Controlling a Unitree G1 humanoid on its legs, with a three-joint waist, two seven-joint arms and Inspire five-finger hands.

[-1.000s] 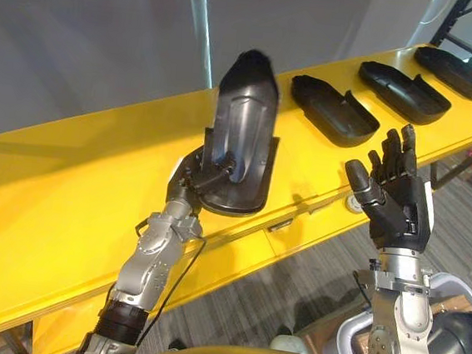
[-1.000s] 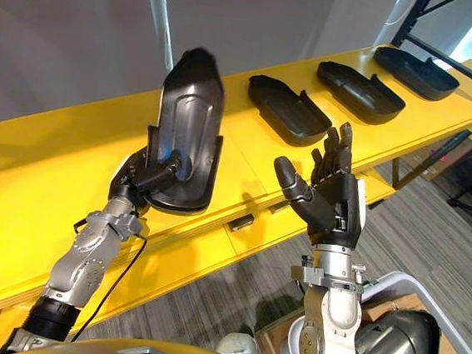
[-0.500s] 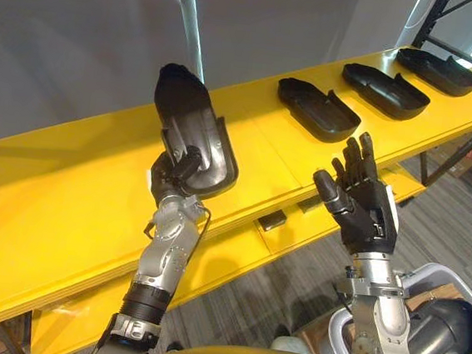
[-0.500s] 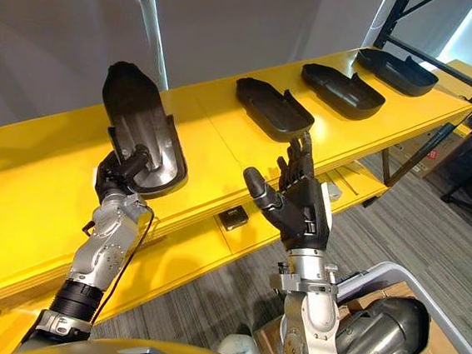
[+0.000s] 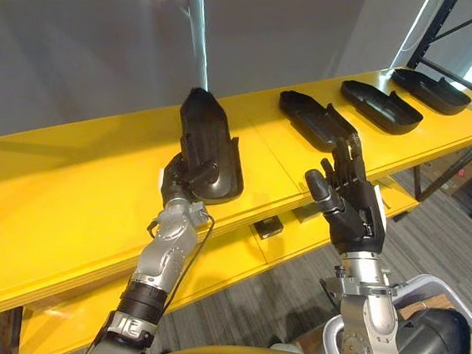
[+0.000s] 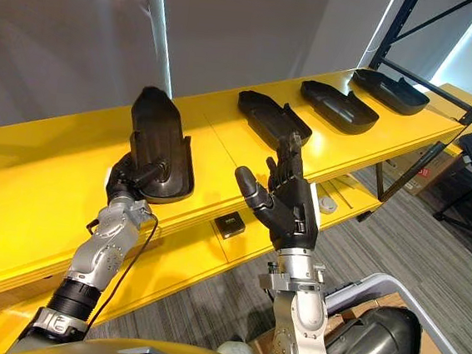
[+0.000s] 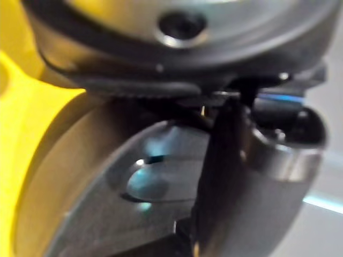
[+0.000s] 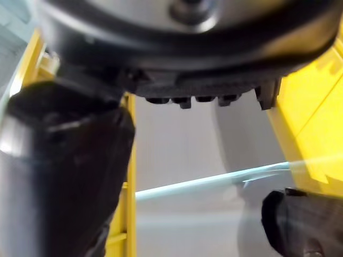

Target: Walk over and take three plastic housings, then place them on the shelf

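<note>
My left hand (image 5: 178, 190) is shut on the near end of a black plastic housing (image 5: 211, 144). The housing leans over the yellow shelf top (image 5: 68, 186), its far end pointing at the wall; I cannot tell if it touches the shelf. The left wrist view shows its grey inner face (image 7: 155, 182) close against the hand. Three more black housings (image 5: 315, 121) (image 5: 381, 107) (image 5: 432, 90) lie in a row along the shelf to the right. My right hand (image 6: 289, 206) is held up in front of the shelf edge, open and holding nothing.
A small black block (image 6: 230, 224) and a round metal part (image 6: 327, 204) lie on the lower yellow shelf. A dark rack upright (image 6: 399, 42) stands at the right end. A white bin (image 5: 451, 290) sits on the grey carpet at lower right. A grey wall backs the shelf.
The left hand has tipped the housing from nearly upright down toward the shelf top. The right hand stays open and raised. The whole view has shifted, so the camera moved.
</note>
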